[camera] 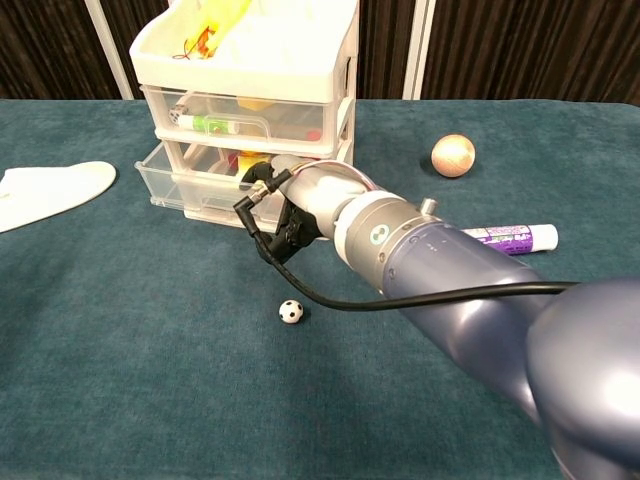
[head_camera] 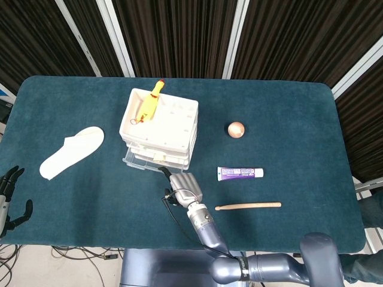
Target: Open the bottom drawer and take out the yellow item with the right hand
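Note:
The white two-drawer unit (head_camera: 158, 127) stands left of the table's middle. Its bottom drawer (camera: 185, 182) is pulled out a little. Inside it, a small yellow and red thing (camera: 243, 160) shows through the clear front. My right hand (camera: 292, 198) is at the drawer's right front corner, and its dark fingertips (camera: 262, 172) bend over the rim close to that thing. The back of the hand hides whether they touch it. From above, the right hand (head_camera: 182, 185) lies just in front of the unit. My left hand (head_camera: 9, 197) hangs at the left table edge, fingers spread, holding nothing.
A yellow rubber chicken (head_camera: 149, 103) lies in the unit's top tray. A white slipper (head_camera: 72, 152) is to the left. A wooden ball (head_camera: 236, 129), a purple tube (head_camera: 240, 173) and a wooden stick (head_camera: 248, 206) are on the right. A tiny football (camera: 290, 311) sits under my forearm.

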You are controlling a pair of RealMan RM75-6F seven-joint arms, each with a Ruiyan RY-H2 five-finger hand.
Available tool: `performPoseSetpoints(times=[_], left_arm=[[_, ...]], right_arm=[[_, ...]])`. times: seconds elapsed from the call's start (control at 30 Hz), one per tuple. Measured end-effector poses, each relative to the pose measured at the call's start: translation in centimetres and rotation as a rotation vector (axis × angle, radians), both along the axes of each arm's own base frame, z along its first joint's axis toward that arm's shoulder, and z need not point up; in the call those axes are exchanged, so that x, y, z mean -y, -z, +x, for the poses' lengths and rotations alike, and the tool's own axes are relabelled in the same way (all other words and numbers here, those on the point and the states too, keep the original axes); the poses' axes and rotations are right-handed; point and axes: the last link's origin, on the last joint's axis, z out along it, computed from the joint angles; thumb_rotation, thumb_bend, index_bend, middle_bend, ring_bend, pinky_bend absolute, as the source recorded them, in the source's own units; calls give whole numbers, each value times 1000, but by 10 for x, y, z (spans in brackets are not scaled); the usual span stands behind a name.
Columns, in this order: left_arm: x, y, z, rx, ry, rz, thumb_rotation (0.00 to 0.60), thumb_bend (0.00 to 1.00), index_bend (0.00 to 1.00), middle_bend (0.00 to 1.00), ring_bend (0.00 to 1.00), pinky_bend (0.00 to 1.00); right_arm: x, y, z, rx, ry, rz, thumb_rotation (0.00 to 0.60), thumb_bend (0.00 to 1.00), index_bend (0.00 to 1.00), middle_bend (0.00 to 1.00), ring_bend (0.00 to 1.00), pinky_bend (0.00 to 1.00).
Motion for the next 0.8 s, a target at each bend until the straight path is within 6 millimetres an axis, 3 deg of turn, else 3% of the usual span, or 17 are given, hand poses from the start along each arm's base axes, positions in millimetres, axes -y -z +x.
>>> performPoseSetpoints(times=[0.27,0.8], left_arm=[[0,0,0,1,0,0,600,514,19,0,0,0],[0,0,0,-3,1,0,600,514,19,0,0,0]], right_arm=[[-2,-4,2,13,-4,13,600,574,240,1000,1000,1000],[-15,-13,-1,35,-22,90,600,574,248,1000,1000,1000]])
